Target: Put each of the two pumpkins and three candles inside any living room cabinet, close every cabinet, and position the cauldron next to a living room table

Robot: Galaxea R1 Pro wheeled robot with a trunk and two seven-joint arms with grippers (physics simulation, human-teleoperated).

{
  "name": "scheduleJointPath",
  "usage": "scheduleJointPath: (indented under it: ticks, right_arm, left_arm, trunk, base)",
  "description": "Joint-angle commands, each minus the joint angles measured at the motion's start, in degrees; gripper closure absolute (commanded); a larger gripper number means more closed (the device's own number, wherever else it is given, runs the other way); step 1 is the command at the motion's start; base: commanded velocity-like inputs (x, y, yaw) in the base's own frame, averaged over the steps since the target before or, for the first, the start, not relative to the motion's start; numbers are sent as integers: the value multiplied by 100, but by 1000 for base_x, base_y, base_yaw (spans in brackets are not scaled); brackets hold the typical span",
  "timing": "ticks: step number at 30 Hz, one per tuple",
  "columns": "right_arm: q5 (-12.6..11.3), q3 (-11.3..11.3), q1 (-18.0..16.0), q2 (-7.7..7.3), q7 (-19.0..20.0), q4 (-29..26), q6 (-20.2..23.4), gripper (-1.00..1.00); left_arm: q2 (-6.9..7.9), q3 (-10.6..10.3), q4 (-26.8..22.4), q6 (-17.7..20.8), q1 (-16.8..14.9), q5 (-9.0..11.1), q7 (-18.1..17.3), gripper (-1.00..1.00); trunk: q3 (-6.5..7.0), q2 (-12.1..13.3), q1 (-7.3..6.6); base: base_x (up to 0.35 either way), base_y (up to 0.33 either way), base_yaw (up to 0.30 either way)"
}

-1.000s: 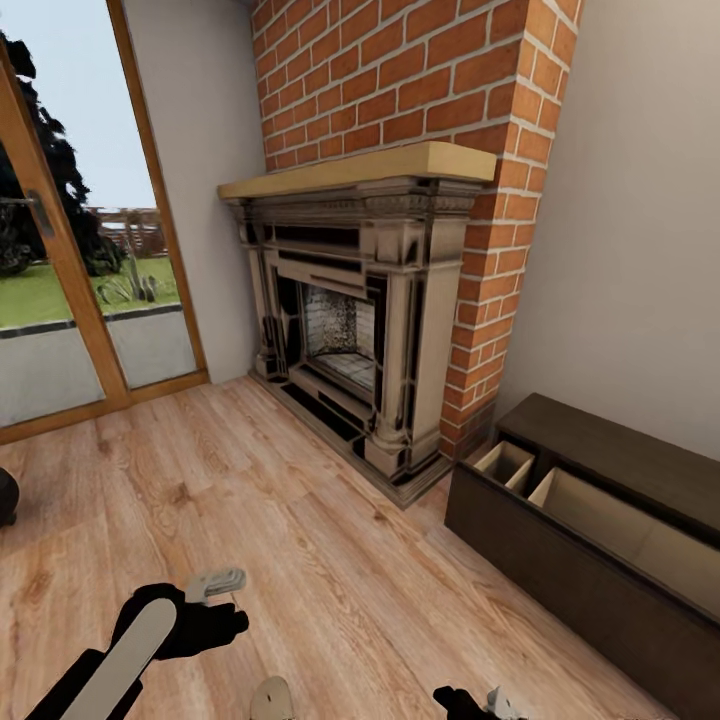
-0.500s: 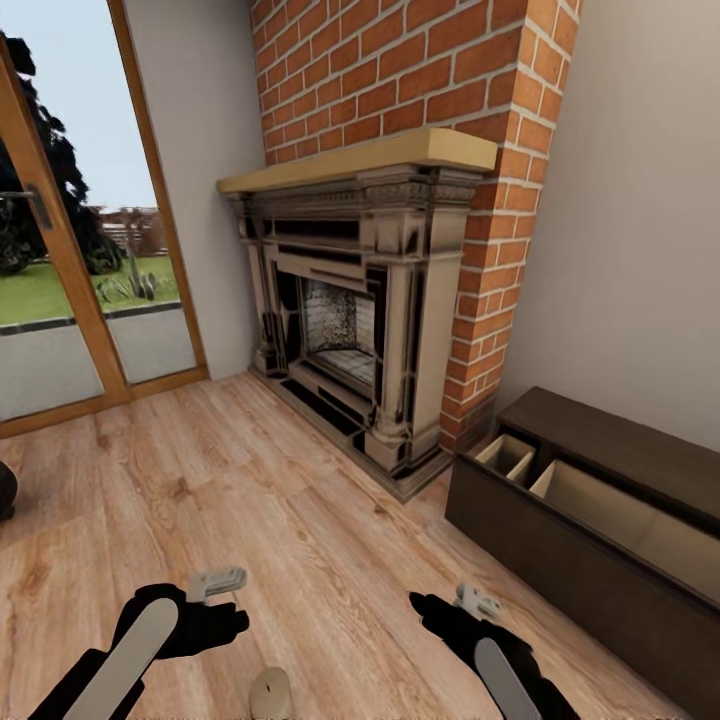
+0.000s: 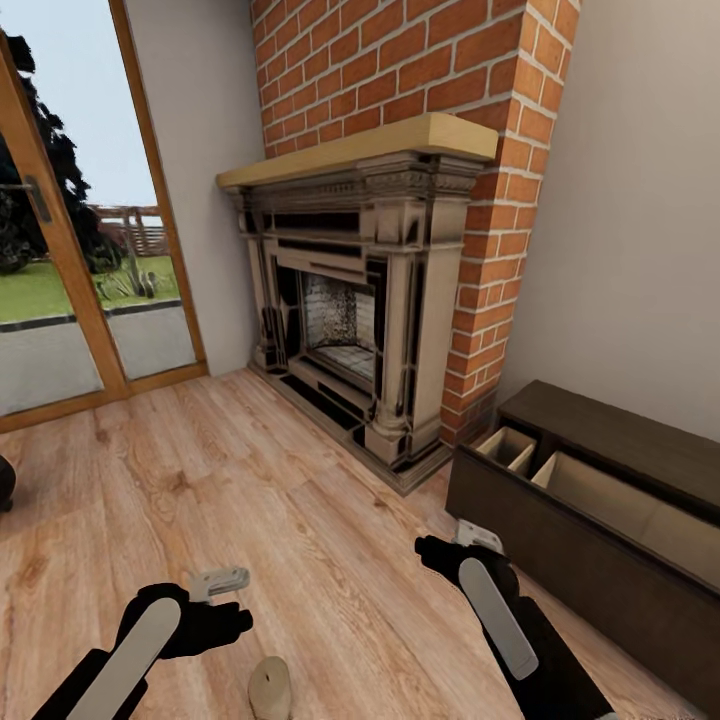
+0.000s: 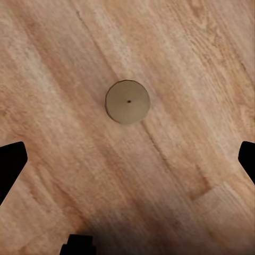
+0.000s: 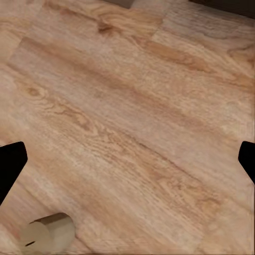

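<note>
A candle (image 3: 269, 687) stands upright on the wooden floor (image 3: 300, 520), close in front of the robot and between its two arms. It is a short tan cylinder with a pale flat top. In the left wrist view the candle (image 4: 127, 102) shows from above, a round disc with a small dark dot in the middle, and it lies free on the planks. The left gripper (image 3: 220, 582) hovers above the floor just beside the candle, and its two dark fingertips stand wide apart at the edges of the wrist view, so this claw is released and holds nothing. The right gripper (image 3: 470, 537) is raised over the floor nearer to the cabinet (image 3: 560, 560); its fingertips are also spread wide, with only bare planks between them. The right wrist view catches the candle (image 5: 47, 235) near one corner. The dark-brown cabinet stands against the wall at the right, with its drawers pulled open and pale beige inside. A brick fireplace (image 3: 350, 310) is behind, and a glass door (image 3: 60, 260) at the left.
</note>
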Motion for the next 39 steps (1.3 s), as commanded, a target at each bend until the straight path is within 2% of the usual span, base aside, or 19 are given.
scheduleJointPath:
  ticks: [1, 6, 8, 11, 17, 19, 24, 25, 28, 31, 35, 39]
  right_arm:
    - [-48, 7, -105, 4, -77, 49, 129, -100]
    - [-42, 22, -457, 82, -112, 446, 347, -100]
    - [-36, 125, -599, 191, -118, 795, 385, -100]
    - [-35, 319, -808, 314, -96, 1035, 410, -100]
    - [-45, 693, -898, 352, -187, 1110, 438, -100]
    - [-47, 728, -901, 355, -199, 1118, 430, -100]
    - [-28, 789, -903, 379, -217, 1116, 423, -100]
    - [-26, 845, -903, 389, -218, 1114, 422, -100]
    - [-22, 1055, -903, 413, -243, 1102, 422, -100]
    - [-27, 1172, -903, 424, -512, 1062, 422, -100]
    - [-29, 1212, -903, 427, -847, 1033, 415, -100]
    - [-25, 1226, -904, 428, -899, 1005, 407, -100]
  left_arm:
    - [-2, -11, -6, 4, -5, 55, 61, -100]
    - [-50, -28, -6, 10, -5, 67, 51, -100]
    - [-118, -38, -1, 18, -13, 68, 37, -100]
    - [-237, -37, 8, 27, -95, 78, 10, -100]
    - [-290, -7, 203, 30, -255, 77, 19, -100]
    - [-297, -12, 245, 26, -275, 72, 33, -100]
    - [-360, -31, 385, 5, -300, 20, 64, -100]
    - [-425, -39, 417, 2, -302, -32, 72, -100]
    - [-600, -41, 535, -3, -303, -370, 81, -100]
    - [-831, -28, 650, -6, -304, -861, 58, -100]
    - [-1046, -33, 847, -115, -304, -1097, 47, -100]
    - [-1116, -41, 920, -229, -304, -1143, 45, -100]
  trunk:
    - [-25, -44, 22]
    - [-114, -245, 131]
    - [-150, -325, 175]
    - [-204, -445, 241]
    - [-312, -686, 373]
    - [-348, -766, 417]
    - [-459, -773, 430]
    - [-481, -774, 432]
    - [-547, -778, 440]
    - [-614, -782, 448]
    - [-702, -788, 458]
    - [-791, -793, 468]
  base:
    - [0, 0, 0]
    - [0, 0, 0]
    - [0, 0, 0]
    - [0, 0, 0]
    - [0, 0, 0]
    - [0, 0, 0]
    - [0, 0, 0]
    - [0, 0, 0]
    - [0, 0, 0]
    - [0, 0, 0]
    - [0, 0, 0]
    - [0, 0, 0]
